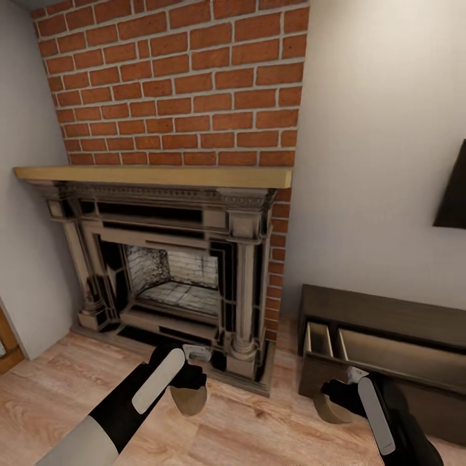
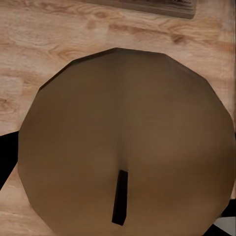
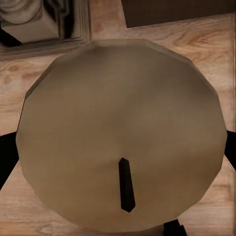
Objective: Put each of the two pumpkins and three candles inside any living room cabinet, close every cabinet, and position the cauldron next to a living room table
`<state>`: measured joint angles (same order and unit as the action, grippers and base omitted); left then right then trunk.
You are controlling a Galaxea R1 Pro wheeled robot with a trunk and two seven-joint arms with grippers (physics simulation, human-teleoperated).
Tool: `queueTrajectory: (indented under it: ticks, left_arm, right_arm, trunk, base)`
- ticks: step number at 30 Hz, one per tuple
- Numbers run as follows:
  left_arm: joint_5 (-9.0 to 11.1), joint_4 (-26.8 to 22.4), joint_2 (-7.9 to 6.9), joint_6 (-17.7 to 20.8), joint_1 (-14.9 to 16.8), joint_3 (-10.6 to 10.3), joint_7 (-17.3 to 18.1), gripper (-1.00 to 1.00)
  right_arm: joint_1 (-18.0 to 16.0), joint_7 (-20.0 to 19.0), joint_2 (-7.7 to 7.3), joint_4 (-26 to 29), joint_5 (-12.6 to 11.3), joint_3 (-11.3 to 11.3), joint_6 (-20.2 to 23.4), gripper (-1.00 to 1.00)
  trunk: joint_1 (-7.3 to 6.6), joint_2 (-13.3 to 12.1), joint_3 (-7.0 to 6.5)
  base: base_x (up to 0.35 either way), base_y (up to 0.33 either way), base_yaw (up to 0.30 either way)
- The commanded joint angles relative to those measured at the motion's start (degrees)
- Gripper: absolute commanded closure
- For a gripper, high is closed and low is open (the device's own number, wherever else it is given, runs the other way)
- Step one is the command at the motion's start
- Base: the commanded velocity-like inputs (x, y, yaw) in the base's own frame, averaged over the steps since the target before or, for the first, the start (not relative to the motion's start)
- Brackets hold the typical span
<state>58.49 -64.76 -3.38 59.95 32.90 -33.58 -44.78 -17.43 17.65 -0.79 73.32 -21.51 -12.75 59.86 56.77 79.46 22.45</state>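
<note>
A: Any writing, labels, brands?

B: None legible on anything in sight. Plain surfaces throughout.

A: Left arm?

B: Left gripper [image 1: 189,382] clamped on a candle [image 1: 188,399], held low over the plank floor [image 1: 58,388], just in front of the stone fireplace [image 1: 175,272]. Left wrist view: beige top of the candle [image 2: 123,142] with a dark wick [image 2: 120,197], floorboards behind.

A: Right arm?

B: Right gripper [image 1: 342,396] closed around a second candle [image 1: 330,409], hanging just before the cabinet [image 1: 388,336]. Right wrist view: that candle [image 3: 120,132] and its wick [image 3: 126,185], a corner of the fireplace base and the dark cabinet edge beyond.

A: Cabinet state?

B: Low, dark brown, against the wall right of the brick chimney [image 1: 175,84]. Its near drawer [image 1: 362,353] stands pulled out, pale wood inside, a divider visible.

A: Anything in the way?

B: The fireplace base juts out between the two arms. Wooden mantel [image 1: 152,176] above. A dark panel [image 1: 453,194] hangs on the wall over the cabinet.
</note>
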Motion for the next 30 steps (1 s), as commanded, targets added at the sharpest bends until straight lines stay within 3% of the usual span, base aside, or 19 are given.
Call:
queueTrajectory:
  ticks: [1, 8, 12, 16, 30]
  left_arm:
    - [0.5, -0.1, -0.06, 0.0, 0.1, -0.2, -0.6, 1.00]
    - [0.5, -0.2, -0.06, 0.0, 0.1, -0.3, -0.8, 1.00]
    - [0.5, -0.2, 0.02, 0.0, 0.1, -2.4, -0.9, 1.00]
    - [0.5, -0.2, 0.03, 0.0, 0.1, -3.1, -0.9, 1.00]
    - [0.4, -0.2, 0.04, 0.0, 0.1, -3.3, -1.0, 1.00]
  right_arm:
    - [-0.1, 0.5, 0.00, 0.0, -0.6, 0.0, 0.1, 1.00]
    - [-0.1, 0.5, 0.00, 0.0, -0.6, 0.0, 0.1, 1.00]
    - [-0.1, 0.5, 0.00, 0.0, -0.6, 0.0, 0.1, 1.00]
    - [-0.1, 0.5, 0.00, 0.0, -0.6, 0.0, 0.1, 1.00]
    - [-0.1, 0.5, 0.00, 0.0, -0.6, 0.0, 0.1, 1.00]
  trunk:
    - [0.00, 0.0, 0.01]
    - [0.00, 0.0, -0.36]
    - [0.00, 0.0, -0.57]
    - [0.00, 0.0, -0.78]
    - [0.00, 0.0, -1.52]
  base:
    - [0.000, -0.113, -0.253]
    - [0.000, -0.210, -0.253]
    - [0.000, -0.266, -0.253]
    - [0.000, -0.271, -0.253]
    - [0.000, -0.259, -0.253]
